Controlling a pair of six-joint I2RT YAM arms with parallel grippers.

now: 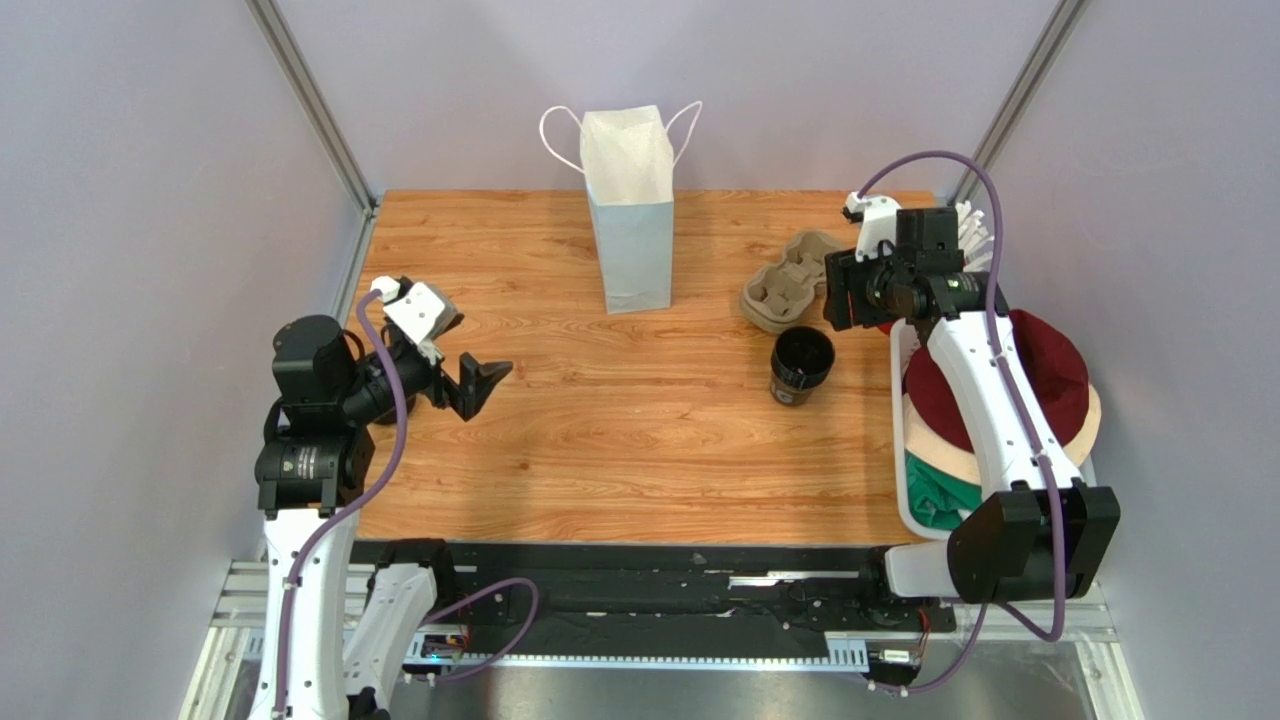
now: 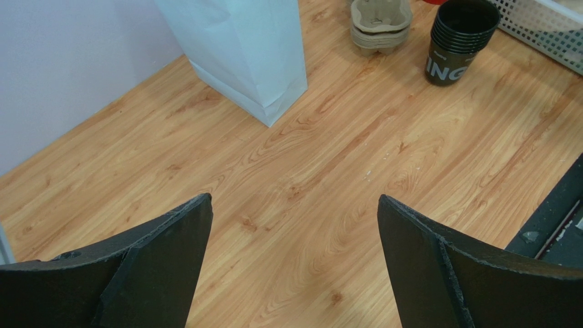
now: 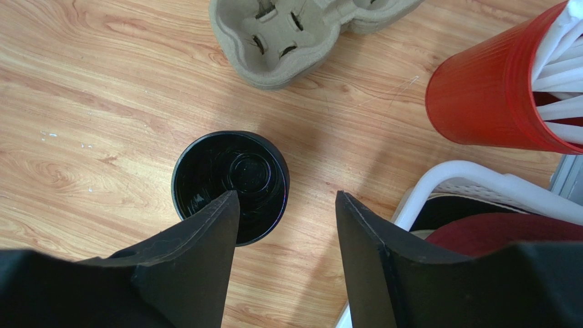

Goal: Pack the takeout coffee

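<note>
The black takeout coffee cup [image 1: 801,365] stands upright on the worktop [image 1: 601,435], just beside the pulp cup carrier [image 1: 781,285]. White lettering on its side reads "ING", the rest hidden. The right gripper [image 3: 287,201] hangs over it, jaws open, and the left gripper [image 2: 294,201], well apart from it, has its jaws spread and holds nothing.

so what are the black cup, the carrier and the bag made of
Black cup: probably glossy plastic or coated paper, since its inside shines. Cup carrier: matte moulded pulp, rough and tan. Bag: pale blue paper, creased folds, thin cord handles.
</note>
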